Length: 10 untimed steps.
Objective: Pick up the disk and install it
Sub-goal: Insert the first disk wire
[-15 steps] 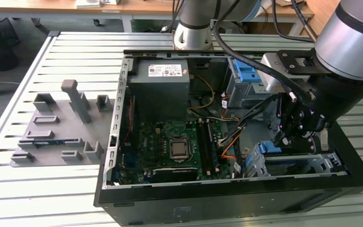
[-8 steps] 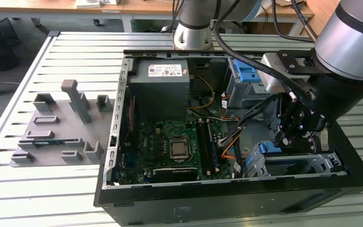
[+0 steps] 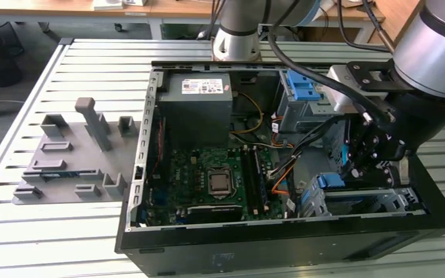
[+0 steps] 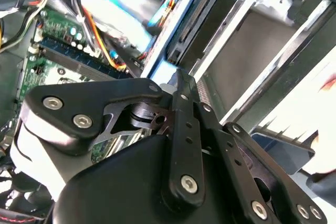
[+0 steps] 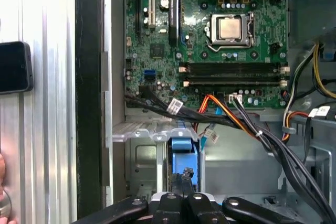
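Hand: the hand [image 3: 369,153] is seen lowered inside the open computer case [image 3: 141,174], on the exterior view's right, above the drive cage [image 3: 361,200] at the near right corner; black linkage of the hand [image 5: 181,192] is also seen in both wrist views.
Hand state: shut.
Disk: a blue carrier frame with a dark drive edge [image 5: 184,156] is seen in the first wrist view, standing on edge in the cage slot directly in front of the hand; the same blue-framed disk [image 4: 181,30] is seen in the second wrist view just beyond the finger linkage. Whether it is touched by the fingers cannot be told.
Motherboard: the green motherboard [image 3: 207,174] is laid flat in the case, left of the cage.
Power supply: the grey power-supply box [image 3: 203,110] is set at the far side of the case.
Cables: orange and black cables [image 5: 226,111] are run between the motherboard and the cage.
Counter: a slatted metal counter [image 3: 91,63] carries the case and a grey fixture block [image 3: 76,156] on the left.
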### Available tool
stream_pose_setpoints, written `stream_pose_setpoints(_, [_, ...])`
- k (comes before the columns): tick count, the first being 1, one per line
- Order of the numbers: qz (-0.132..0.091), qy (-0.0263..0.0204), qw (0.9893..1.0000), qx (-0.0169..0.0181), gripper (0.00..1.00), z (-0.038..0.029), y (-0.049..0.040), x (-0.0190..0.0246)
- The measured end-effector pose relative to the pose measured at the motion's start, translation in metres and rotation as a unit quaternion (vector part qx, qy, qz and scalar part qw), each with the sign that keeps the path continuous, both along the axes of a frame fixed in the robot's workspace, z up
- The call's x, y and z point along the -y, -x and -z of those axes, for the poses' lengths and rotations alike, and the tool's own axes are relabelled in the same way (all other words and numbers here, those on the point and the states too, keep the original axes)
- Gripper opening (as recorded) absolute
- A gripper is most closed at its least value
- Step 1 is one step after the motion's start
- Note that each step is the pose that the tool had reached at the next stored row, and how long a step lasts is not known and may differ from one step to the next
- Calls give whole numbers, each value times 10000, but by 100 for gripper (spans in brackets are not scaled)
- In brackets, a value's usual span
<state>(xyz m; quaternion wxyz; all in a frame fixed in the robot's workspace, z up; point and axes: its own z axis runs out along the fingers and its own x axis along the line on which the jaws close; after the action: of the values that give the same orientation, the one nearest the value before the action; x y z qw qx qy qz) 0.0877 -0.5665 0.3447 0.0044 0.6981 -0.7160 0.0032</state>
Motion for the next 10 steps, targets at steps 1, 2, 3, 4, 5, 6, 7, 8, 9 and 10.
stream_pose_setpoints(1, [0,0,10000,0,11,1,-45,0])
stream_pose_setpoints(2, [0,0,10000,0,11,2,-89,-1])
stream_pose_setpoints(3, [0,0,10000,0,11,3,-135,-1])
stream_pose_setpoints(4, [0,0,10000,0,11,4,-173,-1])
stream_pose_setpoints(5, [-1,0,10000,0,11,4,-185,-1])
stream_pose_setpoints(6, [0,0,10000,0,11,4,-185,-2])
stream_pose_setpoints(7, [0,0,10000,0,11,1,-185,-2])
stream_pose_setpoints(8, [0,1,10000,0,11,-7,-185,-1])
stream_pose_setpoints(9, [0,1,10000,0,11,-20,-185,-2])
stream_pose_setpoints(10, [0,0,10000,0,11,-27,-185,-2])
